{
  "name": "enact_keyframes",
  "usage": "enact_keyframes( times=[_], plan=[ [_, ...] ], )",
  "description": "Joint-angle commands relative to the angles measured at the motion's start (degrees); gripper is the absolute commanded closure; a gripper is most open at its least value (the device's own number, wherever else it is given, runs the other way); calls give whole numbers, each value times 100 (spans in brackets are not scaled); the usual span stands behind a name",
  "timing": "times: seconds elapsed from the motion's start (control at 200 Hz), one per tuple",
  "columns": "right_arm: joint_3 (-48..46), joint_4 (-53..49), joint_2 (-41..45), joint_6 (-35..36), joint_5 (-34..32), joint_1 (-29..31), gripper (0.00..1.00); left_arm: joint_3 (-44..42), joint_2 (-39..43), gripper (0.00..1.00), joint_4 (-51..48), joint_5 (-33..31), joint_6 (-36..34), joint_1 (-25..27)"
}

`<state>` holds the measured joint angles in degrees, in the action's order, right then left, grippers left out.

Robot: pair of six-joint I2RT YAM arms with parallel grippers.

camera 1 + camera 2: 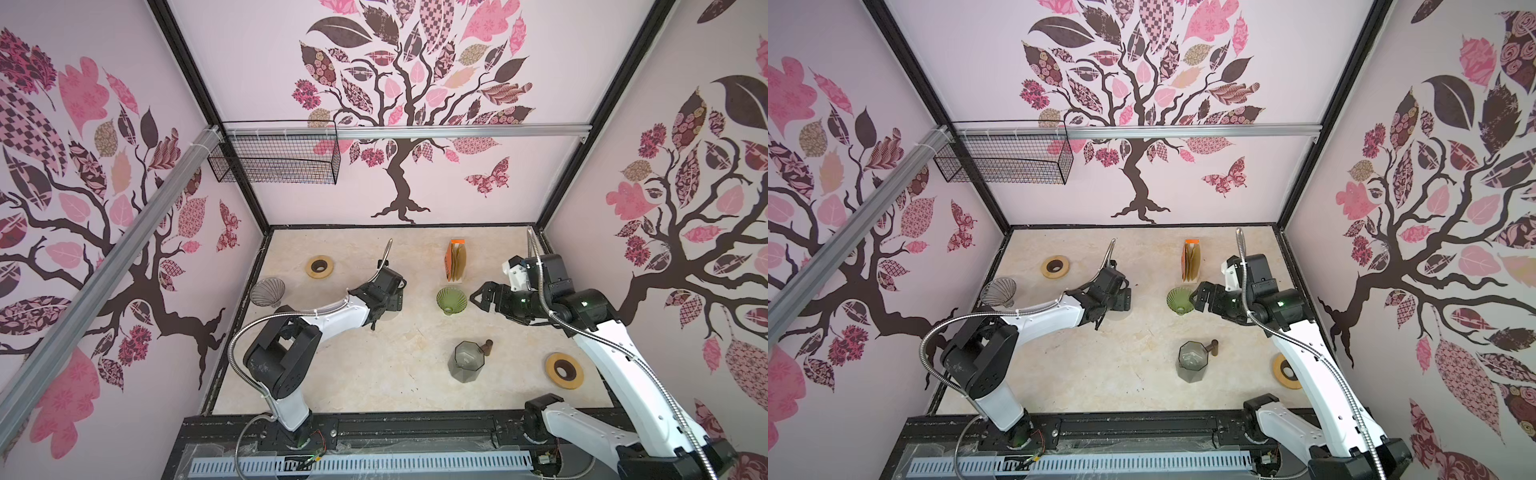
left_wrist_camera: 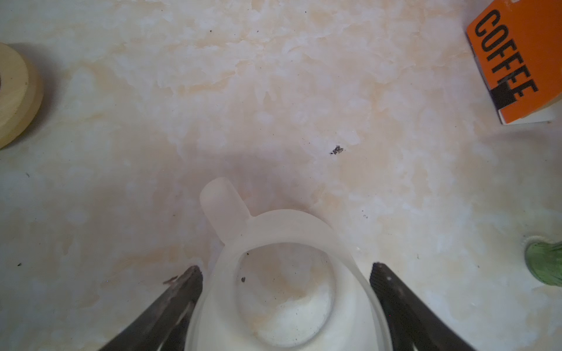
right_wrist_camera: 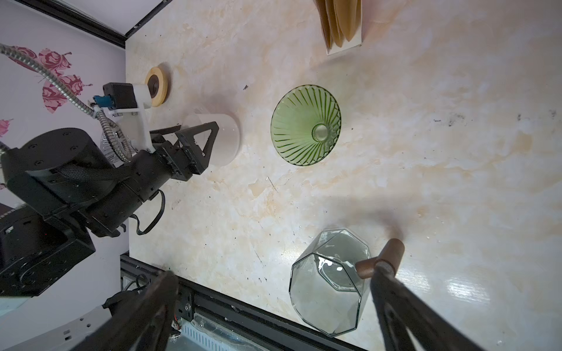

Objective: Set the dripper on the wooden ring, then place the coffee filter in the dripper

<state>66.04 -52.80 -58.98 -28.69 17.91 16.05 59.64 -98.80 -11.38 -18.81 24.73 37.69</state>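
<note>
Filters [image 1: 458, 262] untouched, upright in the orange holder [image 1: 449, 259] at the back of the table [image 1: 332, 374]. Right claw [image 1: 476, 298] is spread and empty near the green glass dripper [image 1: 451, 300], likely staged for the pick. Left wrist: left claw [image 2: 286, 270] straddles the frosted dripper [image 2: 282, 231], probably steadying it; can't tell if it's pinching. Right wrist: glass server [image 3: 327, 279] sits under the spread right claw, holder well apart.

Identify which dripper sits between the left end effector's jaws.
The frosted white dripper, with a tab handle. The green dripper is near the right end effector; the clear dripper is by the left wall.
</note>
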Motion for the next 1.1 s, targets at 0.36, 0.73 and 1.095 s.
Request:
enact_keyframes(
  times=[0.36, 0.73, 1.095],
  plan=[
    [159, 24, 138, 5, -75, 49, 0, -340, 874, 2, 134, -150, 87, 1],
    [259, 226, 124, -84, -147, 42, 0, -56, 2164, 2, -485, -291, 408, -267],
    [216, 381, 233, -208, -200, 45, 0, -277, 2295, 2, -138, 620, 3494, -2114]
  ],
)
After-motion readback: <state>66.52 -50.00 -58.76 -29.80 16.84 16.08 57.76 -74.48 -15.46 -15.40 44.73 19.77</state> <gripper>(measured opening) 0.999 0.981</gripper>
